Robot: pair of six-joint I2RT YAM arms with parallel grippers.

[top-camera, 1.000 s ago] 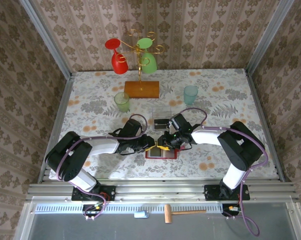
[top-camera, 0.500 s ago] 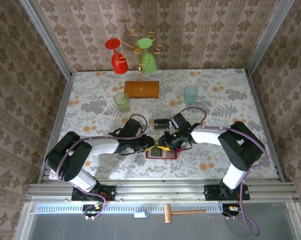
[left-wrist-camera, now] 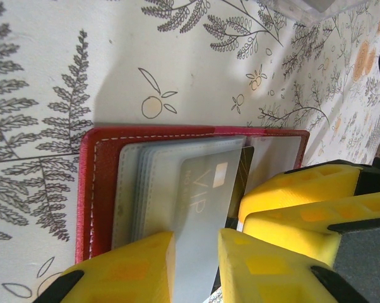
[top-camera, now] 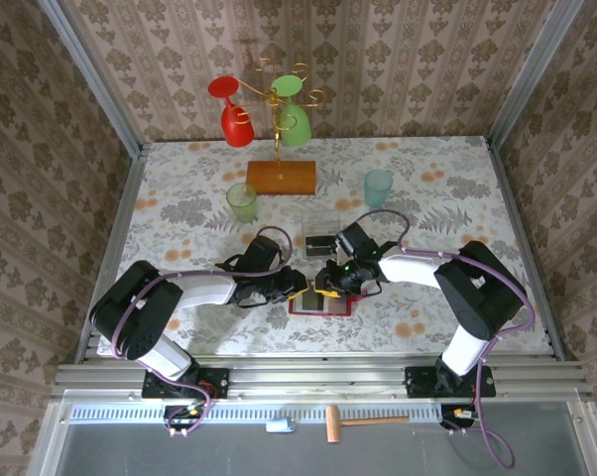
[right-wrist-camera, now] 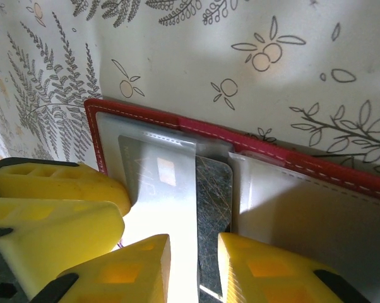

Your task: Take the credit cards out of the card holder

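Left hand (left-wrist-camera: 195, 235) released, yellow fingers (left-wrist-camera: 139, 265) narrowly parted and laid over a silver card (left-wrist-camera: 202, 189) marked VIP, the card's face visible through the gap; pressing down or merely hovering, impossible to tell. Right hand (right-wrist-camera: 193, 238) likewise unclenched, tips just apart over the edge of the silver card and over a dark card (right-wrist-camera: 213, 189) tucked beneath it. Both hands tip to tip above the card holder (left-wrist-camera: 92, 189), the two pairs of fingers just beside each other. Card holder small, red, white-stitched along the border, lying open and flat on the floral surface (top-camera: 179, 213) near its front middle, with greyish translucent pockets (left-wrist-camera: 130, 189) stacked inside. Credit cards (right-wrist-camera: 168, 202) counted: two, silver over dark, only the dark one sticking partly out of the pockets, both lying on the card holder. Just behind the card holder, one clear plastic box (top-camera: 321, 230). Farther back, one green cup (top-camera: 242, 203) and one teal cup (top-camera: 378, 186), well apart, and one gold stand (top-camera: 278, 139) on a wooden base (top-camera: 281, 177), hung with one red goblet (top-camera: 237, 127) and one green goblet (top-camera: 297, 124).
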